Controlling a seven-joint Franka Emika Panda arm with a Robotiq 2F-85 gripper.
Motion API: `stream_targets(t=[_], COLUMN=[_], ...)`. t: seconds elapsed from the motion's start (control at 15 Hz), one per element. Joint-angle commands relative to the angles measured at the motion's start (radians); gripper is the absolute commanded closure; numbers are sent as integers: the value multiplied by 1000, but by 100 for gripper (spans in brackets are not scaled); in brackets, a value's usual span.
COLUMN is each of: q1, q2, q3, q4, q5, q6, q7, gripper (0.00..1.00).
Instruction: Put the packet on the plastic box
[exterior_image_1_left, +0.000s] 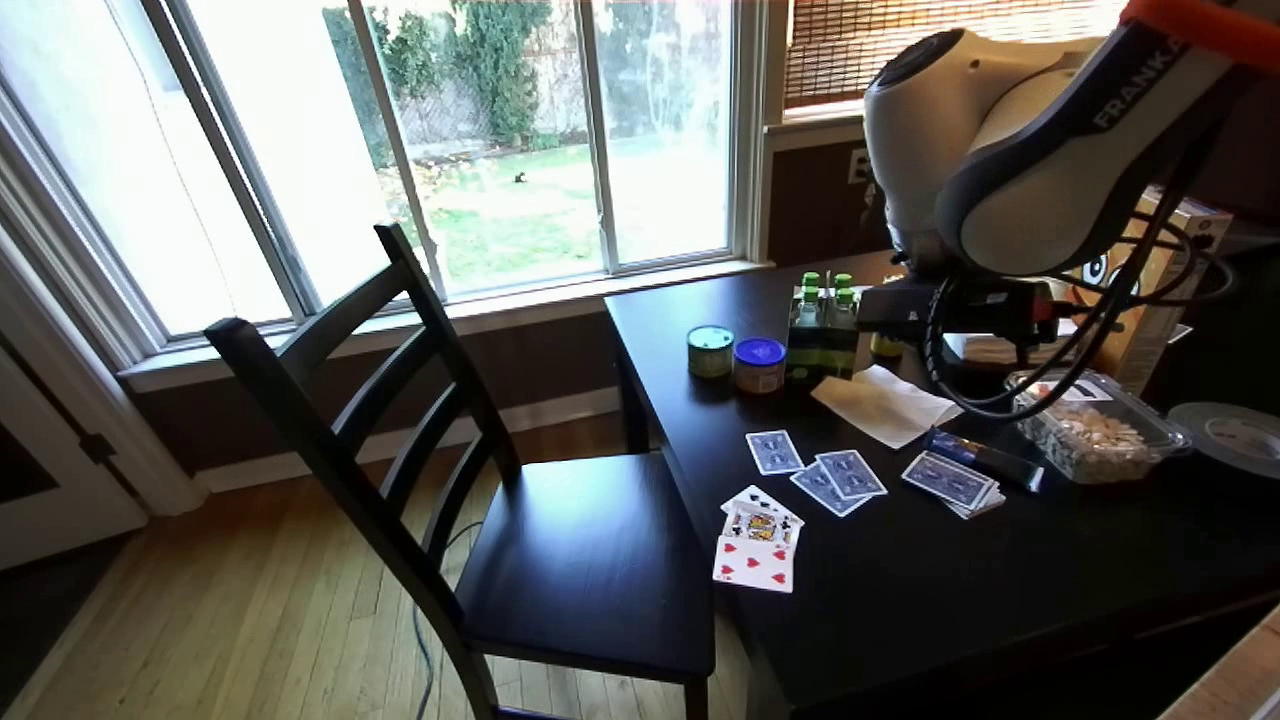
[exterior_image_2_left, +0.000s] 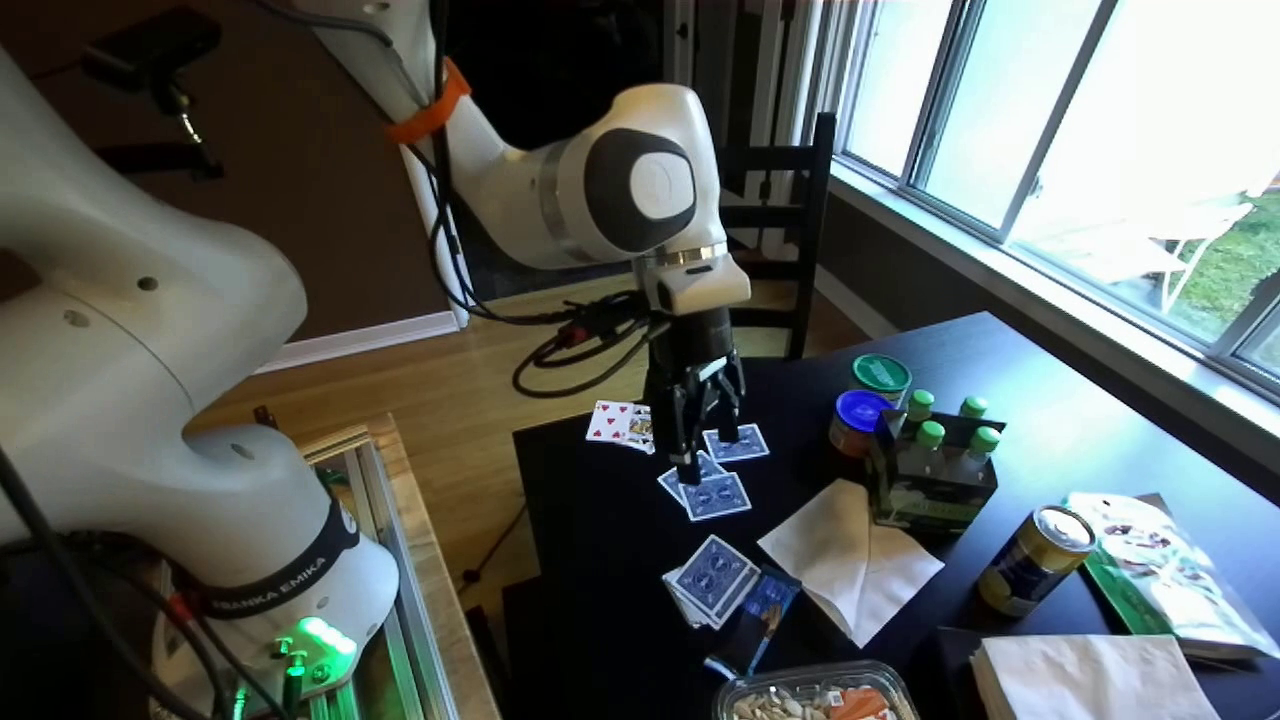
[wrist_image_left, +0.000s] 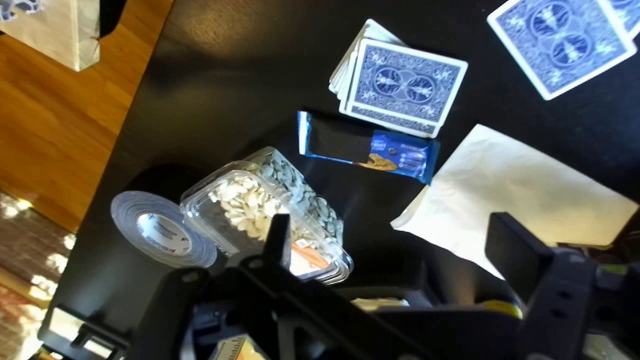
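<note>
The packet is a dark blue wrapped bar lying flat on the black table; it shows in both exterior views (exterior_image_1_left: 985, 458) (exterior_image_2_left: 757, 622) and in the wrist view (wrist_image_left: 395, 152). The plastic box, clear and holding pale seeds with an orange label, stands near it in both exterior views (exterior_image_1_left: 1100, 432) (exterior_image_2_left: 815, 700) and in the wrist view (wrist_image_left: 247, 202). It is cut off at the bottom of an exterior view. My gripper (exterior_image_2_left: 710, 452) is open and empty, above the table, apart from packet and box. Its two spread fingers show in the wrist view (wrist_image_left: 396, 242).
A card stack (wrist_image_left: 405, 87) lies against the packet's edge. A paper napkin (wrist_image_left: 520, 185) touches its other end. A tape roll (wrist_image_left: 160, 230) sits beside the box. Bottles in a carrier (exterior_image_2_left: 935, 480), two lidded tubs (exterior_image_1_left: 735, 358), a can (exterior_image_2_left: 1035, 560) and more cards (exterior_image_1_left: 825, 485) stand around.
</note>
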Motion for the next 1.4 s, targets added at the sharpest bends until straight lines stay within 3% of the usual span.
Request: stream_targets(t=[0.0, 0.2, 0.27, 0.4, 0.73, 1.0, 1.33], q1=[159, 354, 440, 546, 577, 686, 750], q2=[229, 357, 222, 265, 239, 368, 515], q3=[-168, -387, -463, -576, -598, -729, -811], q4=[95, 147, 71, 85, 87, 181, 291], q5=[-209, -305, -193, -191, -189, -234, -170], q6=[-85, -37, -17, -7, -11, -8, 4], q7=[207, 305, 198, 201, 198, 211, 119], gripper=[0, 0, 0, 0, 0, 0, 0])
